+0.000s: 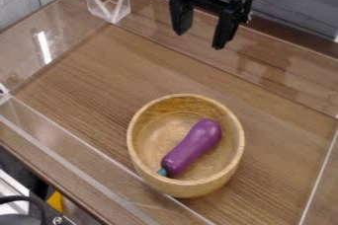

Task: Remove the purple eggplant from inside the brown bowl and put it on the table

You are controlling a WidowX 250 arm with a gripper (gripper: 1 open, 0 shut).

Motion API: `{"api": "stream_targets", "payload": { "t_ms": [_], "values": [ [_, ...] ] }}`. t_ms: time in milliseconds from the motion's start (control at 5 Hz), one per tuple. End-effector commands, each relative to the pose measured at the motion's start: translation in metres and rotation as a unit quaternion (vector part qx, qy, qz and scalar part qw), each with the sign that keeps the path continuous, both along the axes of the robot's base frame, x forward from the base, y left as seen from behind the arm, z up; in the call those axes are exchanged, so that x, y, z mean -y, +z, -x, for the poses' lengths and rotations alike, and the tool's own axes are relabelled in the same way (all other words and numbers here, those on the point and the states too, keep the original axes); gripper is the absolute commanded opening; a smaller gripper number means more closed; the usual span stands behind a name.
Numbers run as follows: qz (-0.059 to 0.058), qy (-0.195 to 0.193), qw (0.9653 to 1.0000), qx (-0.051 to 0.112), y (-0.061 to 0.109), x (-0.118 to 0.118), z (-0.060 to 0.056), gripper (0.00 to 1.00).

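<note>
Tabletop edges flank the bowled eggplant; the open gripper hovers apart.

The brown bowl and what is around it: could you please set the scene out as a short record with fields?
Eggplant: purple, lying inside the bowl, green stem end toward the bowl's near-left wall
Bowl: light brown, round, standing on the table
Gripper: black, jaws open, holding nothing, beyond the bowl
Table edge: clear acrylic wall
Task state: eggplant not yet taken out
</note>
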State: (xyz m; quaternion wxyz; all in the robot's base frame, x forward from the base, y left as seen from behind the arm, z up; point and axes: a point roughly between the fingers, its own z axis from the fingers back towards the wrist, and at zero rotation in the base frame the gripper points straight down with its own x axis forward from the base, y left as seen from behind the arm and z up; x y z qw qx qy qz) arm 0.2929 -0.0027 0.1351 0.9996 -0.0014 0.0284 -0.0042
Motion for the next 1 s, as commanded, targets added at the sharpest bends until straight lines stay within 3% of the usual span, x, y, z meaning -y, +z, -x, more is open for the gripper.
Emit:
{"api": "stream_targets", "payload": {
  "t_ms": [0,400,800],
  "values": [
    [0.002,0.016,0.9998,-0.009,-0.005,0.006,0.002,1.00],
    [0.018,0.024,0.9994,-0.019,-0.031,0.028,0.027,1.00],
    [0.023,0.012,0.9996,-0.011,-0.037,0.015,0.068,1.00]
  ]
}}
